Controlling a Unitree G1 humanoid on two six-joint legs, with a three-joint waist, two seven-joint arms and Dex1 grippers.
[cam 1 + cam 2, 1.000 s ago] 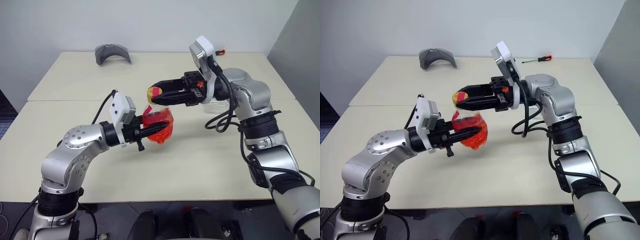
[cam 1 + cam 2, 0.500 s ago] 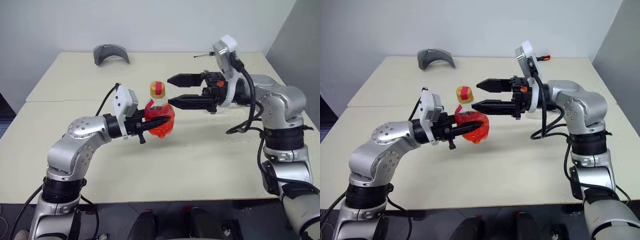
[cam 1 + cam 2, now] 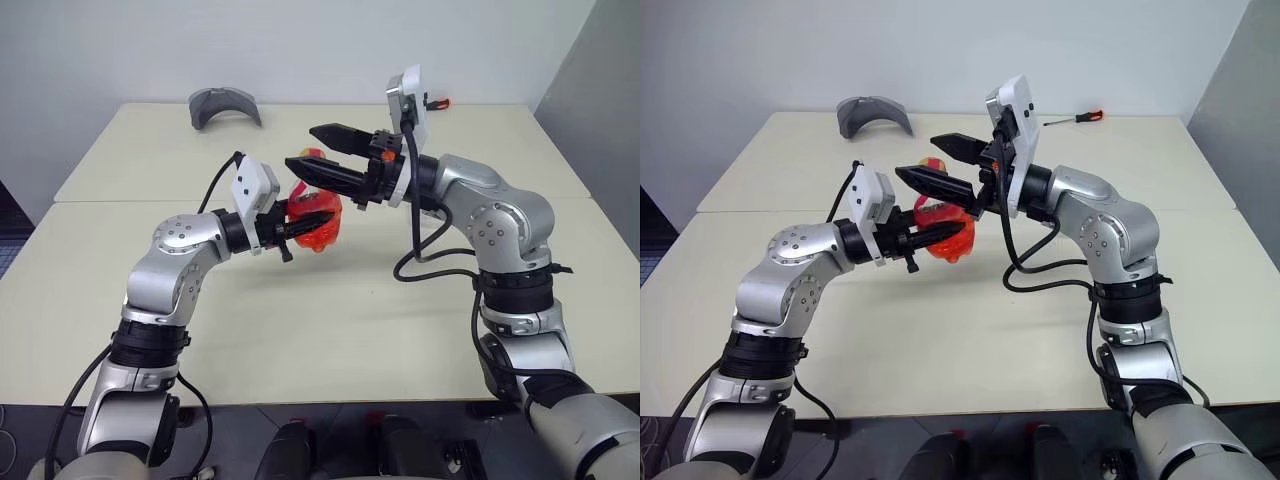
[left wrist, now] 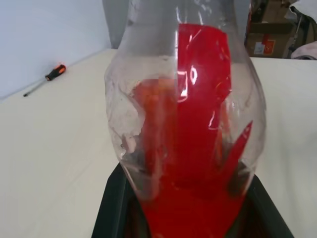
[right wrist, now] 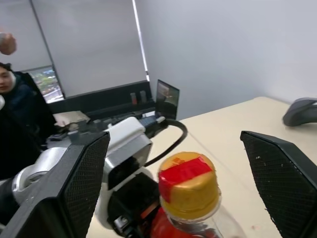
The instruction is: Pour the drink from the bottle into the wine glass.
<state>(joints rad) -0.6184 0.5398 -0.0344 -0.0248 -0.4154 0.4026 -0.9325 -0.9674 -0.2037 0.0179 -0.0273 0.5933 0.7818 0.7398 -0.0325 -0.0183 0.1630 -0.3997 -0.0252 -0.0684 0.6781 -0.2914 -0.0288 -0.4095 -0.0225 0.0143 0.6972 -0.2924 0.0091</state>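
Left eye view: left fingers (image 3: 303, 222) are clamping the bottle (image 3: 314, 217) by its round body, holding it upright above the bench (image 3: 400, 300), neck and yellow cap (image 5: 188, 184) pointing up. Right fingers (image 3: 320, 151) are standing wide apart on either side of the cap, touching nothing. Bare bench is lying all around, its edges well off.

A: From my console the bottle (image 4: 183, 124) runs off the frame's upper edge, neck unseen, and its base hides the left gripper's fingers (image 4: 111, 208).

B: Here it runs off the lower edge, neck in view; the right gripper's fingers (image 5: 282, 173) are cut off too.
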